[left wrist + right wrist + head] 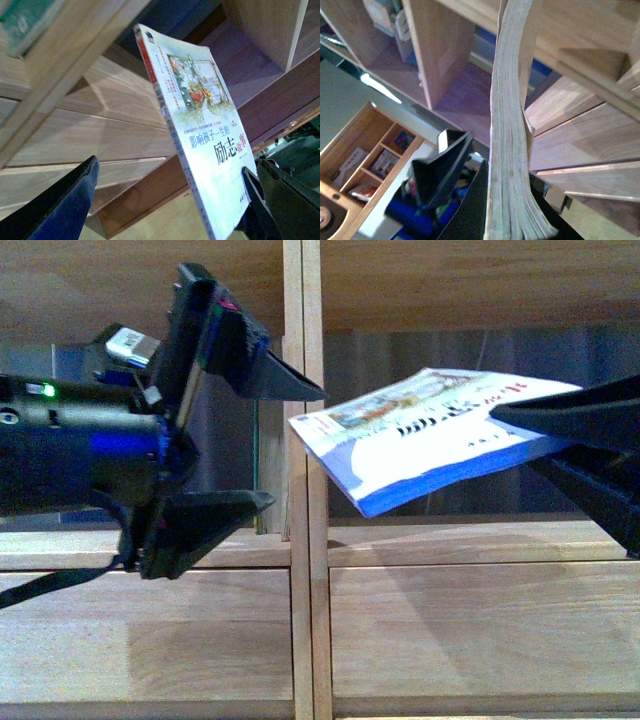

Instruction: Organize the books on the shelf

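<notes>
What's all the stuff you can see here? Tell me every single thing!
Thin white-and-blue paperback: one, white cover with blue edge, held tilted in the air before the right compartment.
Thin dark-teal book: one, teal, in the compartment left of the central upright.
Light wooden shelf: one, pale wood, filling the background.
Left gripper: one, black, open and empty, beside the paperback.
Right gripper: one, black, shut on the paperback.

A thin white-and-blue paperback (440,435) hangs tilted, cover up, before the light wooden shelf (310,590). A thin teal-edged book (258,455) stands upright beside its central post.
</notes>
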